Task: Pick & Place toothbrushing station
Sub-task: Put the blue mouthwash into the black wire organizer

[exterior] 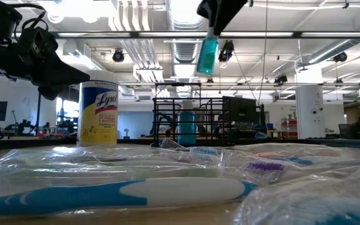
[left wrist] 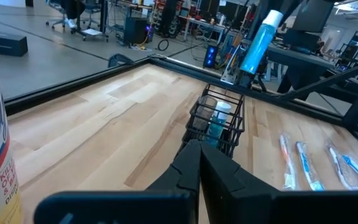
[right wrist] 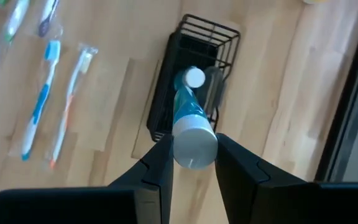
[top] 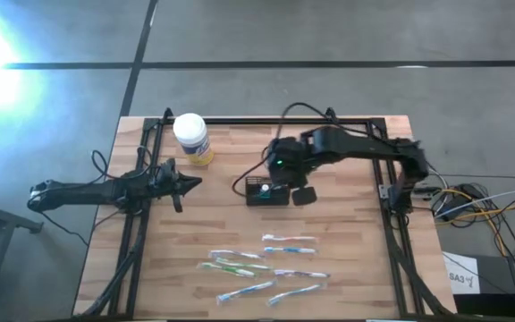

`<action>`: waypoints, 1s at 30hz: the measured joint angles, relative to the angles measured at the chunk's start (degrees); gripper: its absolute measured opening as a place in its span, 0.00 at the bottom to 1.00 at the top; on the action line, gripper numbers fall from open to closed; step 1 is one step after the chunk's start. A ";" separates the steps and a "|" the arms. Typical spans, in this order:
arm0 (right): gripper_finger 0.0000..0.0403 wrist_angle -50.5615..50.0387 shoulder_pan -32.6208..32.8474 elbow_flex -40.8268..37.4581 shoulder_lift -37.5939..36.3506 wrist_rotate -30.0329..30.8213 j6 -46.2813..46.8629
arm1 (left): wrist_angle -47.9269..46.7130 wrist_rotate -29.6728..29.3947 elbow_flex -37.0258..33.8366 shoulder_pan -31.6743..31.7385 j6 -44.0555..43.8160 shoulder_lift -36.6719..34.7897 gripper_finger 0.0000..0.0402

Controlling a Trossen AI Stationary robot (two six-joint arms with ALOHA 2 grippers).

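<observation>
— Where's the caddy (top: pixel 267 192)?
— Mid-table, right of the jar (top: pixel 192 138), far side of the wrapped toothbrushes (top: pixel 266 265); one tube (right wrist: pixel 195 78) already upright inside.
— Right gripper (right wrist: pixel 192 144)?
— Above the caddy, clamped on a second teal tube (right wrist: pixel 190 127), cap toward the camera.
— Left gripper (top: pixel 189 182)?
— Idle at left, fingers together.
— Handling?
— Probably light, stiff wire; easily tipped. Best gripped by the rim.

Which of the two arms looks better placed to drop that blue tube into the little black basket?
The right. Its claw already grips the blue tube directly above the black wire caddy. The left claw waits off beside the yellow-labelled jar.
</observation>
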 joint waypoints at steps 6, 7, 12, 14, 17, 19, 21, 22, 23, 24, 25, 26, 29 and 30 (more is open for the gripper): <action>0.21 -8.30 -0.26 12.97 8.67 0.06 -4.95 | -0.02 -0.01 0.00 0.01 0.52 0.00 0.02; 0.21 -8.58 -0.26 14.54 9.77 0.04 -5.40 | -0.04 0.00 0.00 0.00 0.55 0.00 0.02; 0.21 -9.29 -0.60 18.70 14.20 0.03 -5.99 | -0.07 0.00 0.00 0.02 0.53 0.02 0.02; 0.21 -9.63 -0.74 18.76 15.03 0.08 -6.08 | -0.08 0.00 0.00 0.01 0.52 0.01 0.02; 0.21 -9.75 -0.61 18.74 15.63 -0.52 -6.02 | -0.16 0.00 0.00 0.00 0.52 0.00 0.02; 0.21 -9.75 -0.61 18.74 15.60 -0.85 -6.09 | -0.22 0.00 0.00 0.01 0.52 0.00 0.02; 0.21 -9.75 -0.61 18.74 15.48 -0.84 -6.04 | -0.23 0.00 0.00 0.01 0.52 0.00 0.02; 0.21 -9.75 -0.64 18.74 15.45 -0.85 -5.75 | -0.25 0.00 0.00 0.01 0.52 0.00 0.02; 0.21 -9.75 -0.66 18.74 15.45 -0.82 -5.35 | -0.26 0.00 0.00 0.01 0.52 0.01 0.02; 0.21 -9.75 -0.65 18.74 15.45 -0.83 -4.96 | -0.26 0.00 0.00 0.02 0.52 0.00 0.02; 0.21 -9.72 -0.63 18.73 15.45 -0.83 -4.63 | -0.28 0.00 0.00 0.02 0.52 0.01 0.02; 0.21 -9.70 -0.63 18.59 15.45 -0.85 -4.50 | -0.29 0.00 0.00 0.02 0.52 0.00 0.02; 0.21 -9.73 -0.63 17.71 15.63 -0.85 -4.29 | -0.32 0.00 0.00 0.01 0.52 0.00 0.02; 0.21 -9.66 -0.63 17.32 15.73 -0.85 -3.84 | -0.32 0.00 0.00 0.01 0.52 0.00 0.02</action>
